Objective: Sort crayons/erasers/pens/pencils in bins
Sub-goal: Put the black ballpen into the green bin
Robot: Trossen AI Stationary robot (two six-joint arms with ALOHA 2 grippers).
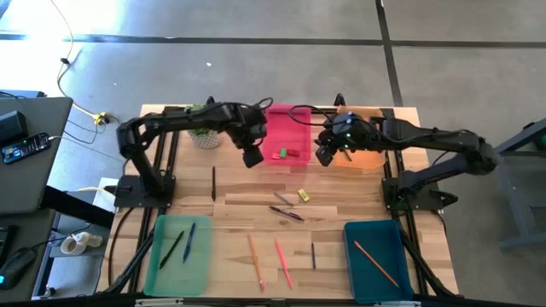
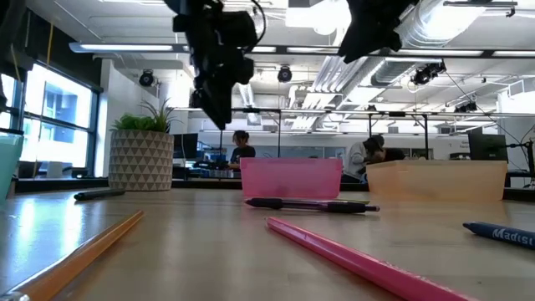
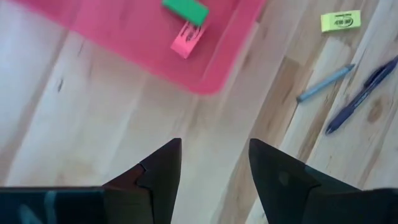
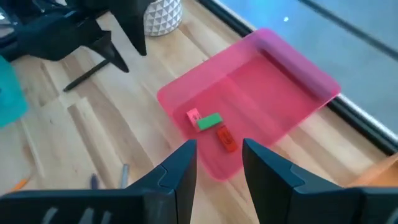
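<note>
Pink bin [image 1: 288,136] sits between both end effectors, with red, green and pink erasers [image 4: 210,122] inside. Left end effector [image 3: 214,163] hovers released just beside its near corner; right end effector [image 4: 219,163] hangs released over its edge, holding nothing.

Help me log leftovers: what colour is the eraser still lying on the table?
Yellow eraser, clearest in the left wrist view.

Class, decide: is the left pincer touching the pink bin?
Apart. The left wrist view shows the open left pincer empty, with bare wood between its fingertips and the pink bin; the low view shows it hanging above the table.
</note>
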